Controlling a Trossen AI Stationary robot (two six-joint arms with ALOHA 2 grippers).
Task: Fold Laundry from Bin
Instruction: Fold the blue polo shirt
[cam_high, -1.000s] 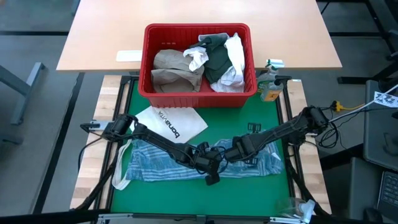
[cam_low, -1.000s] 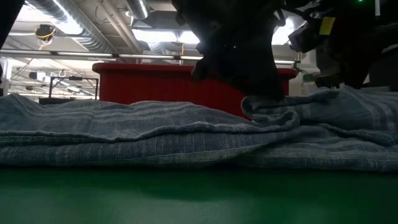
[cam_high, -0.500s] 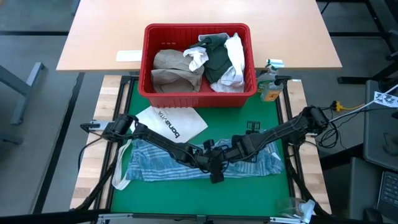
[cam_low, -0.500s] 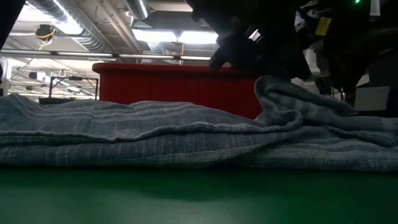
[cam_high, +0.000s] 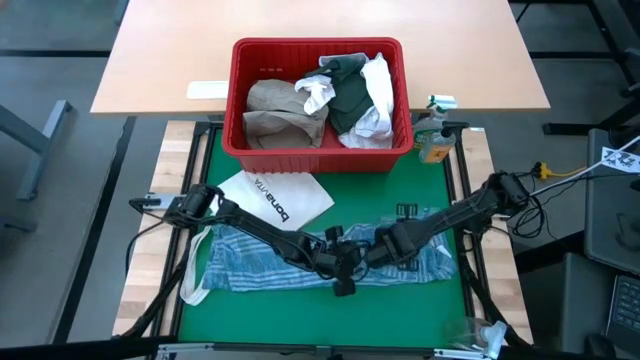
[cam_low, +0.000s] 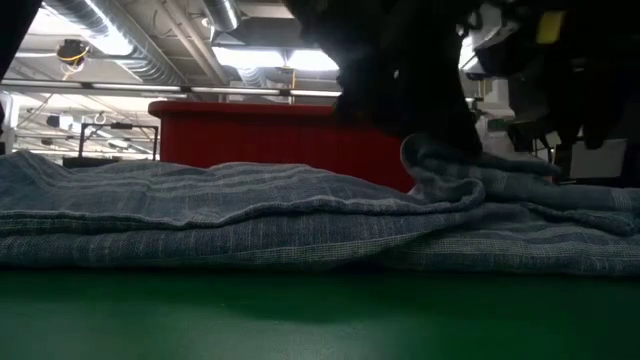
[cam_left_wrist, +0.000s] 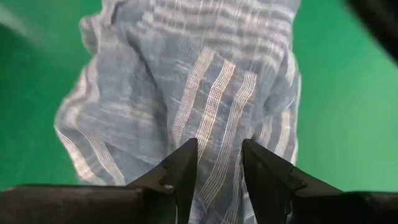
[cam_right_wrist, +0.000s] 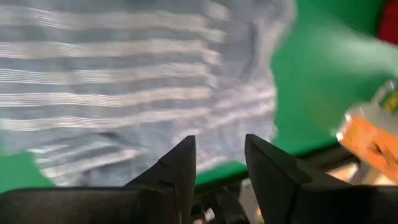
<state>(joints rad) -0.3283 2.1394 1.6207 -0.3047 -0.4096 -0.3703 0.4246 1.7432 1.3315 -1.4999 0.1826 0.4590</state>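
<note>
Since a second ago the raised fold of the blue-striped cloth (cam_low: 450, 165) sits higher and further toward 3 o'clock, and the right gripper (cam_high: 372, 252), then closed, now stands parted above it.

Your overhead picture is evenly lit and sharp. From desk level, ceiling lights (cam_low: 250, 55) glare brightly, leaving the arms as black silhouettes. The right wrist picture is blurred throughout.

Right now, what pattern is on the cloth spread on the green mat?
Blue with pale stripes; the blue-striped cloth shows best in the left wrist view.
</note>
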